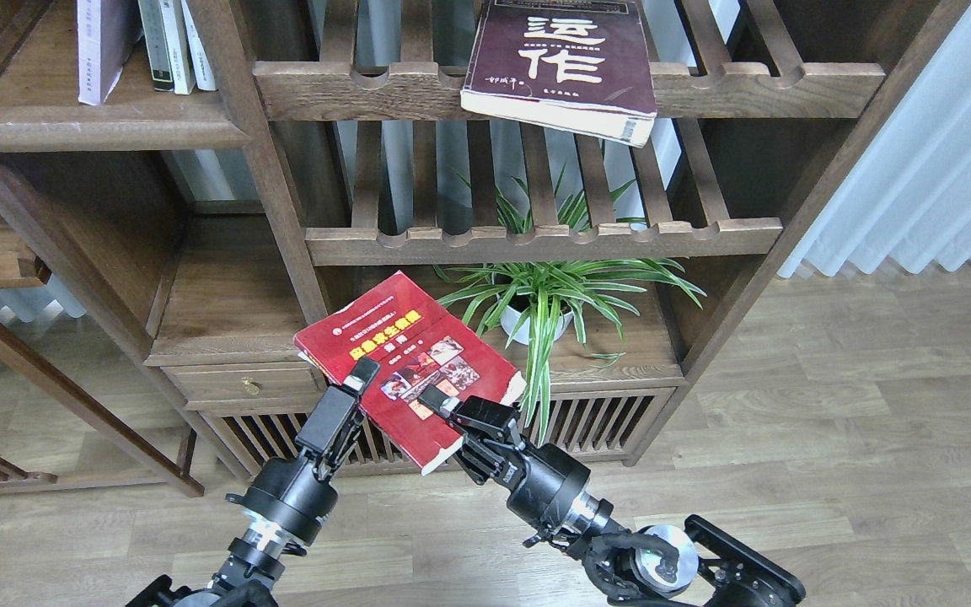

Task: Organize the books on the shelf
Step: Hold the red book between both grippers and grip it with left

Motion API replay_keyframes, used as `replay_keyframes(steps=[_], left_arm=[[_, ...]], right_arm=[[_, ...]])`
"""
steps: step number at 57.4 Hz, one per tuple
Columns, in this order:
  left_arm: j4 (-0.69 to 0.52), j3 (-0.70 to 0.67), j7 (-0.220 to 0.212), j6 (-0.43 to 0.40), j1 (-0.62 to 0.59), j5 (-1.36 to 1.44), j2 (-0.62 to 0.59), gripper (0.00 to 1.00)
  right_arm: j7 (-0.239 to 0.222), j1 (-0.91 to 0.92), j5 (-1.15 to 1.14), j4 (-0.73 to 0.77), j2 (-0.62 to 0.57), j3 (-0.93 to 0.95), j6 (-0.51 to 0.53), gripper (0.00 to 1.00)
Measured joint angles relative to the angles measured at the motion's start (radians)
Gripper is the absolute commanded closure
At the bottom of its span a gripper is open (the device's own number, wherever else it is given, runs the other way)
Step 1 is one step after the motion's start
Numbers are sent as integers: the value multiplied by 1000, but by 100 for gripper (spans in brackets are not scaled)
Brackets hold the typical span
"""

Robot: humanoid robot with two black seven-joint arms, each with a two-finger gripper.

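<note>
The red book, with its yellow title and photos on the cover, is held tilted in the air in front of the lower part of the wooden bookcase, its cover facing up and toward the camera. The left gripper has its fingers clamped on the book's near left edge, one finger lying on the cover. The right gripper has its fingers clamped on the book's lower edge, close beside the left one, with a finger resting on the photos.

The thick maroon book with big white characters lies flat on the upper slatted rack, its near corner jutting past the scalloped front rail. The white-lavender book stands upright on the solid plank shelf at upper left, leaning beside thin white and grey-spined books.

Below the upper rack sits a second slatted rack, and under it a green spider plant in a white pot stands on the cabinet top, just behind the red book's right edge. A small drawer with a brass knob sits under that top. The floor is grey-brown wood planking, and pale curtains hang at right.
</note>
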State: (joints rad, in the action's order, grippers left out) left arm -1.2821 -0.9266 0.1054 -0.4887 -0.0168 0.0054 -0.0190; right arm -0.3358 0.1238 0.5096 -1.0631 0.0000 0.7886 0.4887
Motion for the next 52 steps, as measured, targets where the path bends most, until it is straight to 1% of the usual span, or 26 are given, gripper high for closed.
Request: replay_keyframes(steps=[12, 18, 19, 23, 38, 43, 46, 49, 52], left_arm=[[1, 0, 0, 0, 0, 1, 4, 4], [4, -2, 0, 0, 0, 1, 9, 7], [4, -2, 0, 0, 0, 1, 9, 13], [7, -7, 0, 0, 0, 2, 7, 19], [12, -18, -2, 0, 0, 1, 0, 32], [12, -17, -3, 0, 0, 1, -1, 38], [12, -17, -3, 0, 0, 1, -1, 40], [12, -16, -4, 0, -1, 1, -1, 43], [12, -16, -4, 0, -1, 1, -2, 50]], right_arm=[[0, -4, 1, -1, 0, -35, 0, 94], [2, -9, 2, -1, 0, -39, 0, 94], [2, -10, 2, -1, 0, -39, 0, 94], [2, -11, 2, -2, 0, -41, 0, 94], [2, -10, 1, -22, 0, -41, 0, 94], [2, -10, 2, -28, 0, -40, 0, 94], [2, -10, 2, -31, 0, -40, 0, 94], [2, -10, 3, -34, 0, -40, 0, 94], [2, -11, 3, -36, 0, -40, 0, 94]])
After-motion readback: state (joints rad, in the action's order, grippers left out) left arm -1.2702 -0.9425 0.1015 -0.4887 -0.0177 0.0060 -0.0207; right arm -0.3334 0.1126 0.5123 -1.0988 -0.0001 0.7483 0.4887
